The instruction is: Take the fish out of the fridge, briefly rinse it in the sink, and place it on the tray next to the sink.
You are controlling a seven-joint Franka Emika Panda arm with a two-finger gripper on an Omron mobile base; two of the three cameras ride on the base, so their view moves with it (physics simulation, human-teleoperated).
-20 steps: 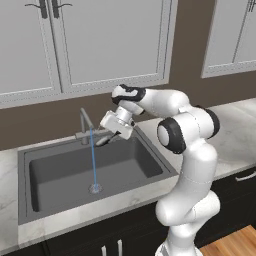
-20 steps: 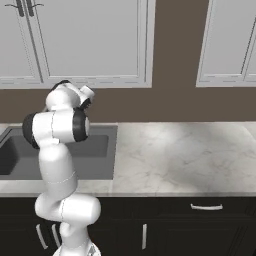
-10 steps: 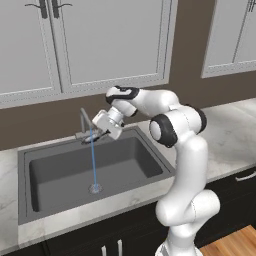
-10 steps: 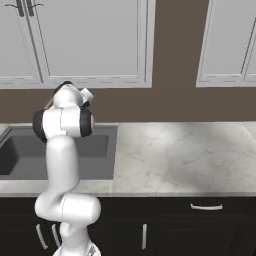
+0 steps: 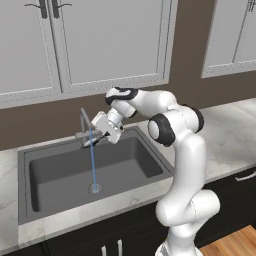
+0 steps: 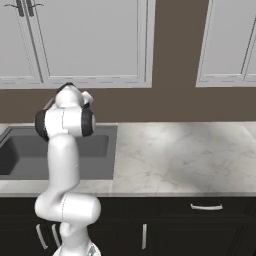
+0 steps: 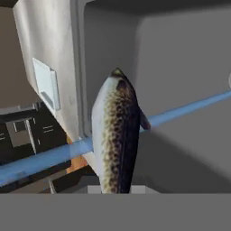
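Observation:
My gripper [image 5: 98, 136] hangs over the sink [image 5: 55, 172] and is shut on the fish [image 5: 89, 143]. In the hand view the fish [image 7: 116, 135], speckled dark on top and pale along its side, points away from the hand, with the blue water stream [image 7: 49, 155] crossing right at its body. That stream [image 5: 92, 165] falls from the thin grey faucet [image 5: 84, 116] to the drain. The pale tray [image 7: 46, 85] lies on the counter beside the sink's rim. The fridge is out of view.
Marble counter [image 6: 180, 155] stretches to the right of the sink [image 6: 20, 150]. White wall cabinets [image 5: 110, 40] hang above a brown backsplash. Dark base cabinets with handles [image 6: 206, 206] run below the counter.
The arm has swung left over the basin, carrying the fish from right of the faucet into the water stream.

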